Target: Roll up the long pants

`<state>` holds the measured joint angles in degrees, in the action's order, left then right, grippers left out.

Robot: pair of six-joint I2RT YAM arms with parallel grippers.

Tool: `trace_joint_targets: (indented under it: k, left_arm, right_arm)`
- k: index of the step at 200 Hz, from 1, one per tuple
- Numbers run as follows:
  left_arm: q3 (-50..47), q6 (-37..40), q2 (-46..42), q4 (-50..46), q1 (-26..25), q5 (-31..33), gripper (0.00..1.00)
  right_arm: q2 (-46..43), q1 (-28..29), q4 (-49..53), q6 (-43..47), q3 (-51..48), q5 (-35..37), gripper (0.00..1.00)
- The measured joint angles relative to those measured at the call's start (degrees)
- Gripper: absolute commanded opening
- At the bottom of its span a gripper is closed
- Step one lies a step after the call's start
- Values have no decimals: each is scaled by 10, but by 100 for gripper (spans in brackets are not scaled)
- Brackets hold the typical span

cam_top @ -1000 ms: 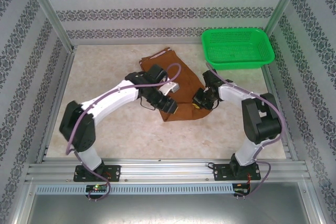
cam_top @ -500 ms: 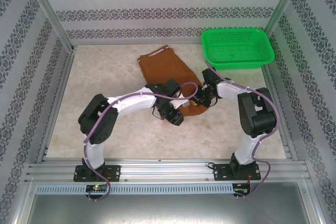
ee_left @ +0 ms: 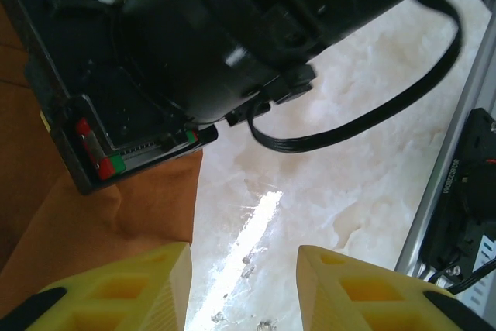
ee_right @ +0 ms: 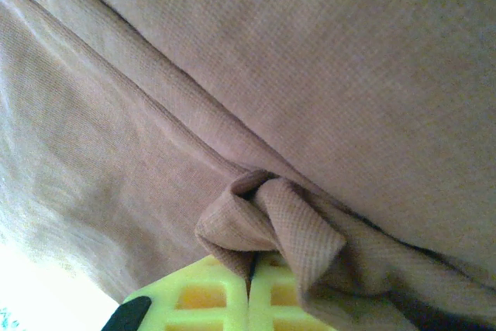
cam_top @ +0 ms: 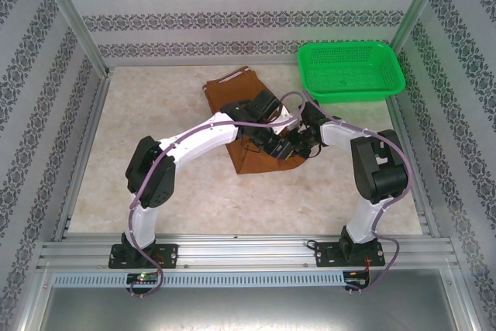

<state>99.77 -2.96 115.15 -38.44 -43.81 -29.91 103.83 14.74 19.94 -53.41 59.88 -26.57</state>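
The rust-brown long pants (cam_top: 225,97) lie folded on the marble table, left of the basket. My right gripper (cam_top: 297,147) is at their right edge. In the right wrist view it (ee_right: 249,273) is shut on a bunched fold of the pants (ee_right: 349,75). My left gripper (cam_top: 277,146) hangs just beside it, over the cloth's near right part. In the left wrist view it (ee_left: 244,269) is open, with bare table between the yellow fingers (ee_left: 155,284) and the pants' edge (ee_left: 93,215) to its left. No white label shows.
A green plastic basket (cam_top: 350,71) stands at the back right. The right arm's black wrist body (ee_left: 194,52) looms close above my left gripper. Patterned walls and metal frame rails (ee_left: 457,168) ring the table (cam_top: 155,114).
My left arm has swung from the pants' left side across to their right, ending beside the right gripper. The cloth's near edge has shifted. The right gripper has barely moved.
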Motion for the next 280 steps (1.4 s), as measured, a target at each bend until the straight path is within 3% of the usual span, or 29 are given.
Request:
trace_joint_targets:
  k: [44, 112, 132, 156, 166, 171, 175, 225, 280]
  left_arm:
    - [-16, 12, 9, -5, 9, 7, 37]
    - [-107, 12, 41, 21, 76, 19, 29]
    - [-117, 10, 63, 43, 77, 19, 27]
    - [-129, 5, 65, 64, 79, 13, 27]
    - [-136, 2, 64, 73, 80, 9, 27]
    - [-140, -1, 62, 79, 80, 6, 27]
    - [-143, -2, 61, 83, 81, 3, 27]
    - [-176, -25, 50, 129, 91, -34, 28]
    - [-234, -70, 23, 183, 90, -90, 30]
  right_arm:
    - [0, 0, 0, 0, 0, 0, 0]
    - [0, 0, 9, 1, 10, 5, 0]
    - [0, 0, 22, 7, 18, 13, 28]
    - [-28, 0, 30, 27, 24, 44, 45]
    - [-56, 0, 43, 40, 24, 67, 47]
    - [-71, 0, 50, 43, 24, 78, 58]
    - [-85, 0, 56, 43, 24, 85, 60]
    - [-213, 17, 99, 74, -11, 128, 64]
    - [-183, 50, 111, 66, -82, 139, 65]
